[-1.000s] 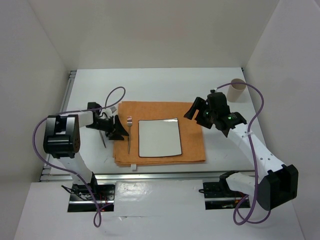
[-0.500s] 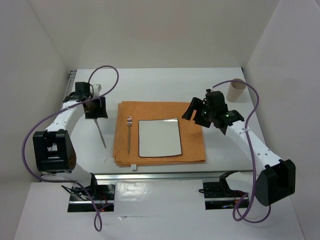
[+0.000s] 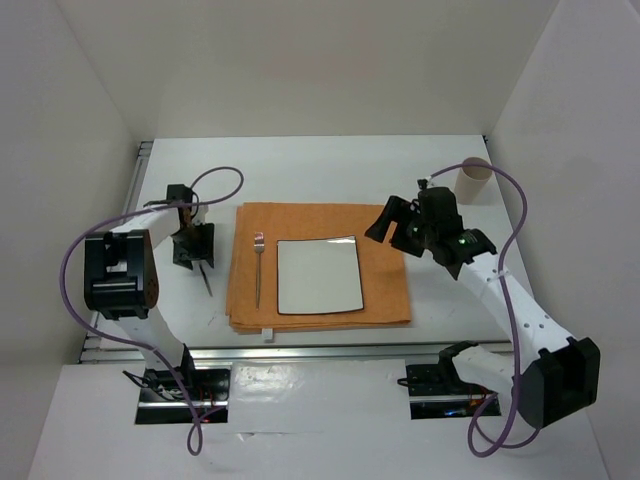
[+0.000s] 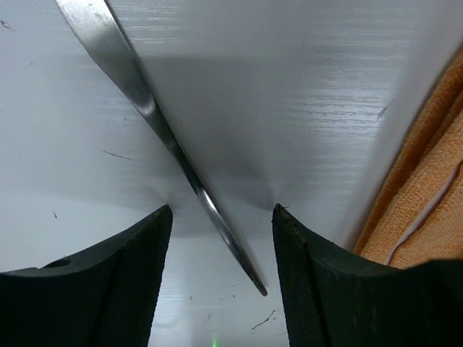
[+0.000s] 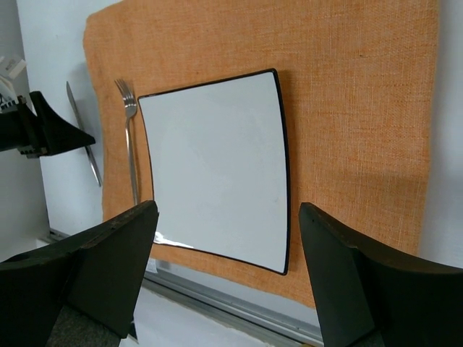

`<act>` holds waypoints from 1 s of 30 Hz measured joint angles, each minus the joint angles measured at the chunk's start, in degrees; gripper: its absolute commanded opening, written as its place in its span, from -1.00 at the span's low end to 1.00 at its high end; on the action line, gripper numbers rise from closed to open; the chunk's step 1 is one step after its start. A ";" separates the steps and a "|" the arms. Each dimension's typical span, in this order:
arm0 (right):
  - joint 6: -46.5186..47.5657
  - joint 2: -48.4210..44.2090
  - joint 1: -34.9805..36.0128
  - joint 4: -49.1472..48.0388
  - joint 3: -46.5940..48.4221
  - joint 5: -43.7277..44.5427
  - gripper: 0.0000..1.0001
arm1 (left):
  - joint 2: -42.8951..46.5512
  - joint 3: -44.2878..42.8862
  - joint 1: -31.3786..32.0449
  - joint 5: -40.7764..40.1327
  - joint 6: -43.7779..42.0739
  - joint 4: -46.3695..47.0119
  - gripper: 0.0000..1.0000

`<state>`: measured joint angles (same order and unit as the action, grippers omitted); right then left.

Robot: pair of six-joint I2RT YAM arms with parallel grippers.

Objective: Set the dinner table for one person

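Note:
The dinner table [image 3: 300, 170] is a white top with silver rails. On it lies an orange cloth [image 3: 385, 285] with a white black-rimmed square plate [image 3: 318, 275] and a fork [image 3: 258, 272] to the plate's left. A knife [image 3: 206, 282] lies on the bare table left of the cloth. My left gripper [image 3: 190, 250] is open and low over the knife's far end. In the left wrist view the knife [image 4: 137, 94] runs between the open fingers [image 4: 123, 282] without touching them. My right gripper [image 3: 385, 222] is open and empty above the cloth's right edge, and the plate [image 5: 217, 166] shows below it.
A tan paper cup [image 3: 472, 180] stands at the table's far right. White walls close in the table on three sides. The front rail [image 3: 330, 350] runs along the near edge. The cloth's edge [image 4: 427, 188] lies just right of my left gripper.
My left gripper left the cloth's edge by the fork, swung to the far left, and has come down over the knife. The right arm has barely moved.

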<state>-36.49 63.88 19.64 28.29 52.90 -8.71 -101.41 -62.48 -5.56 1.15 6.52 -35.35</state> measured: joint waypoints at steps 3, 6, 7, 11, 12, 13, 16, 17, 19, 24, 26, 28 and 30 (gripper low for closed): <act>-0.13 -2.38 0.00 0.09 -0.74 0.90 0.73 | -0.24 -0.15 -0.31 0.17 0.09 0.04 0.11; -0.31 -3.08 0.00 0.15 -0.94 1.42 0.73 | -1.29 -1.14 -0.59 0.52 0.22 -0.63 -0.56; -0.33 -3.08 0.00 0.20 -0.94 1.46 0.73 | -1.84 -1.70 -0.74 0.83 -0.04 -1.01 -0.67; -0.46 -3.13 0.00 0.37 -0.94 2.34 0.73 | -4.39 -4.66 -1.09 3.04 -0.26 -3.52 -1.00; -0.50 -3.13 0.00 0.46 -0.94 2.47 0.73 | -4.79 -5.11 -1.64 3.96 -0.22 -3.85 -1.00; -0.48 -3.13 0.00 0.52 -0.94 2.49 0.73 | -4.94 -5.25 -2.14 5.03 -0.26 -3.87 -1.00; -0.13 -3.13 0.00 0.46 -0.94 1.64 0.73 | -5.01 -5.05 -4.39 9.49 -0.57 -3.69 -1.00; 0.13 -3.13 0.00 0.31 -0.94 0.44 0.73 | -4.94 -4.81 -5.29 11.45 -0.81 -3.50 -1.00; 0.72 -3.10 0.00 -0.92 -1.27 -2.05 0.73 | -4.90 -4.61 -6.73 14.88 -1.86 -3.41 -1.00; 3.41 -1.40 0.59 -6.29 -2.34 -11.43 0.73 | -4.50 -5.73 -8.74 26.16 -4.74 -5.01 -1.00; 4.79 -0.57 1.95 -9.35 -2.84 -15.56 0.73 | -3.26 -7.98 -9.20 31.08 -5.51 -7.17 -1.00; 6.32 0.68 4.39 -13.22 -2.89 -18.97 0.73 | -0.90 -11.91 -9.38 36.11 -6.64 -9.25 -1.00; 7.80 2.75 7.63 -16.74 -2.21 -21.20 0.73 | 2.47 -16.52 -9.42 42.18 -7.87 -10.64 -1.00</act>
<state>-28.69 66.63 27.27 11.55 50.70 -29.91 -98.94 -79.00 -14.98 43.33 -1.34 -46.00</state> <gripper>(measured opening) 0.864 0.074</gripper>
